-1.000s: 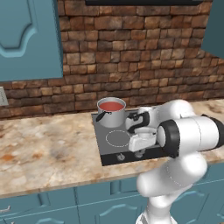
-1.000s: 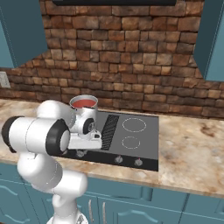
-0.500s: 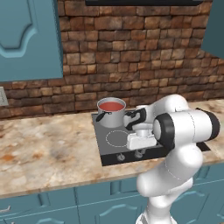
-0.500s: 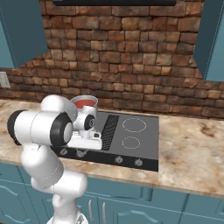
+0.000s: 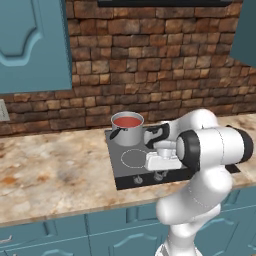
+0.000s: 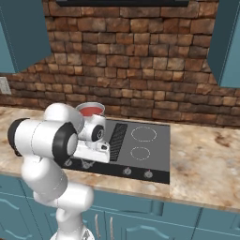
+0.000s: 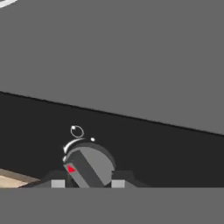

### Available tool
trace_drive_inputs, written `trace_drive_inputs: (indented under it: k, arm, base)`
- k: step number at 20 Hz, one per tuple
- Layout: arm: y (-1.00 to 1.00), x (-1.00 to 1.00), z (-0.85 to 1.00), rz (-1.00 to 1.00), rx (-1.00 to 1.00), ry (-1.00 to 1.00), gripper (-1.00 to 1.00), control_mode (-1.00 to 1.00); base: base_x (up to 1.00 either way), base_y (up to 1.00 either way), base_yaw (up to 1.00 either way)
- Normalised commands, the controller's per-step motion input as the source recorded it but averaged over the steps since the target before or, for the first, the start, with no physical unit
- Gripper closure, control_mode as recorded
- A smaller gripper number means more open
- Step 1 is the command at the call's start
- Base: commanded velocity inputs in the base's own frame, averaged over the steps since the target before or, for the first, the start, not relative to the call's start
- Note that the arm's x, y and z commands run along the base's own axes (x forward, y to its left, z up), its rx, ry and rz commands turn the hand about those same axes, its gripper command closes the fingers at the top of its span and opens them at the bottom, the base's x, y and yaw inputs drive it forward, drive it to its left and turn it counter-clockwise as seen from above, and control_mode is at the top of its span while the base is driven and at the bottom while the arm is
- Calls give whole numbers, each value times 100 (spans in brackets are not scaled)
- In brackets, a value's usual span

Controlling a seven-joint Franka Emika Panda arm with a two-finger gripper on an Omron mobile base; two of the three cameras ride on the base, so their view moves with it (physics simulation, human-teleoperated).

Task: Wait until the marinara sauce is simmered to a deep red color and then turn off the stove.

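Lowered since earlier, my gripper [image 7: 87, 183] straddles the knob [image 7: 89, 166], jaws apart; an off-centre squeeze could slip without turning the stove [image 5: 131, 172] off.

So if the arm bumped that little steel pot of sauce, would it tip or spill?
The pot looks squat with a flat base, so it would likely slide rather than tip. The marinara sauce sits close to the rim, so a shove could slosh it onto the stove.
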Motion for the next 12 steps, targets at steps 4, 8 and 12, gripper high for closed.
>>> trace_drive_inputs:
  k: [4,8,12]
  arm:
    - [0,-46,-81,-29,0,-16,100,-100]
    - [0,-33,-57,-20,-2,-14,100,-100]
    - [9,-4,-44,-1,-12,-3,100,-100]
  base:
    - [0,0,0]
    - [0,0,0]
    - [0,0,0]
